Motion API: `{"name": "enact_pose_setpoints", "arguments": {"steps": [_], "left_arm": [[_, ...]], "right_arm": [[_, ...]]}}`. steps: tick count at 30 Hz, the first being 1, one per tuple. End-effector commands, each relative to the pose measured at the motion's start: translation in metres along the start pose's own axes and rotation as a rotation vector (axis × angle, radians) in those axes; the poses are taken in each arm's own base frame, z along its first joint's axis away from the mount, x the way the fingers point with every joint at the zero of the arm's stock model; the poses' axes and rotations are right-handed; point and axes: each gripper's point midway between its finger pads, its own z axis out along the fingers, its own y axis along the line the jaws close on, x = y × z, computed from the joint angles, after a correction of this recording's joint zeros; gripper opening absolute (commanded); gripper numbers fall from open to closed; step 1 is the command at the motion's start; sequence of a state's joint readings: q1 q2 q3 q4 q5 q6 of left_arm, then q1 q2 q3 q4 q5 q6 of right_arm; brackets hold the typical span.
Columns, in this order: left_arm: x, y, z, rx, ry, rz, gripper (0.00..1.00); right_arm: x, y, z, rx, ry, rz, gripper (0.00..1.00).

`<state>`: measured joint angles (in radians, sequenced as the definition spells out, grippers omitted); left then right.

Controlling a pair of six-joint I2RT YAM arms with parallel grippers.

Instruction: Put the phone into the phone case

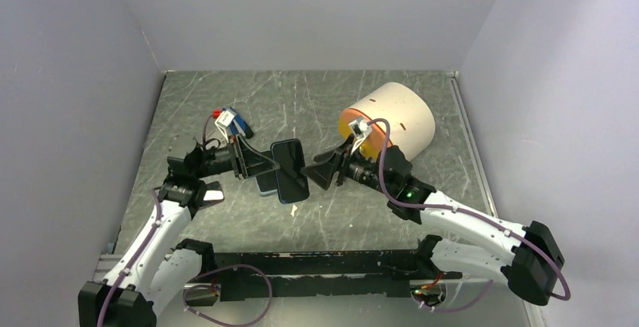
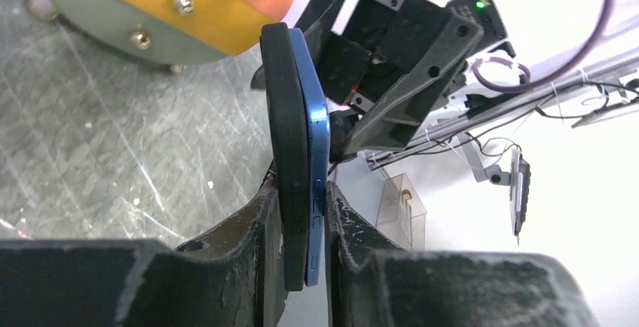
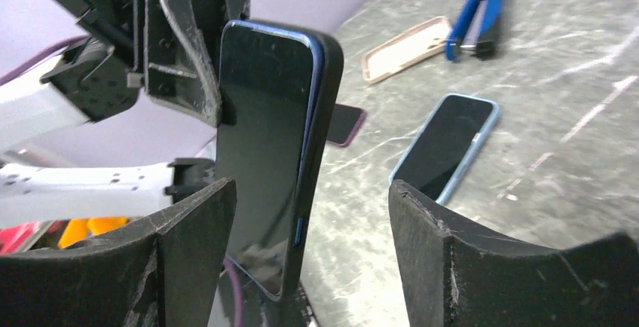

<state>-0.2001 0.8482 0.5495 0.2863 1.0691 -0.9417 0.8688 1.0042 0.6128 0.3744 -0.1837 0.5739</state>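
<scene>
A blue phone [image 2: 318, 139] lies against a black phone case [image 2: 286, 139], its blue side standing out of the case along one edge. My left gripper [image 2: 305, 214] is shut on the pair and holds them upright above the table [image 1: 226, 101]; they also show in the top view [image 1: 290, 170]. My right gripper [image 3: 309, 199] is open. The phone's dark screen [image 3: 264, 139] and the case edge [image 3: 325, 101] sit between its fingers, close to the left finger [image 3: 188, 229]. The right finger [image 3: 452, 244] is well apart from them.
A second phone in a light blue case [image 3: 444, 146] lies flat on the table below. A beige case [image 3: 407, 48], a blue stapler [image 3: 475, 18] and a dark purple item [image 3: 347, 125] lie farther off. A large white and orange cylinder [image 1: 392, 116] stands behind the right arm.
</scene>
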Motion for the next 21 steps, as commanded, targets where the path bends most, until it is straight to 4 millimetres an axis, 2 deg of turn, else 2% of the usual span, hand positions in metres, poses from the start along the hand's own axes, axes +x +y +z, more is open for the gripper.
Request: {"name": "enact_pose_setpoints", "arguments": {"steps": [1, 6, 12, 16, 18, 21], "left_arm": [[-0.017, -0.053, -0.005, 0.138, -0.016, 0.171, 0.03], [-0.018, -0.056, -0.005, 0.158, -0.025, 0.165, 0.02], [-0.014, -0.05, -0.005, 0.134, -0.021, 0.145, 0.03], [-0.013, -0.036, -0.005, 0.055, -0.023, 0.134, 0.04], [-0.013, -0.023, -0.005, -0.018, -0.021, 0.091, 0.13], [-0.013, -0.021, -0.005, -0.042, -0.005, 0.076, 0.28]], "right_arm": [[-0.005, 0.042, -0.001, -0.209, 0.014, 0.028, 0.74], [-0.004, 0.056, 0.005, -0.306, 0.018, 0.076, 0.62], [-0.001, 0.065, 0.017, -0.36, 0.048, 0.118, 0.34], [-0.003, 0.068, 0.02, -0.385, 0.044, 0.128, 0.13], [-0.005, 0.071, 0.019, -0.401, 0.03, 0.127, 0.07], [-0.012, 0.07, 0.019, -0.388, -0.002, 0.119, 0.0]]}}
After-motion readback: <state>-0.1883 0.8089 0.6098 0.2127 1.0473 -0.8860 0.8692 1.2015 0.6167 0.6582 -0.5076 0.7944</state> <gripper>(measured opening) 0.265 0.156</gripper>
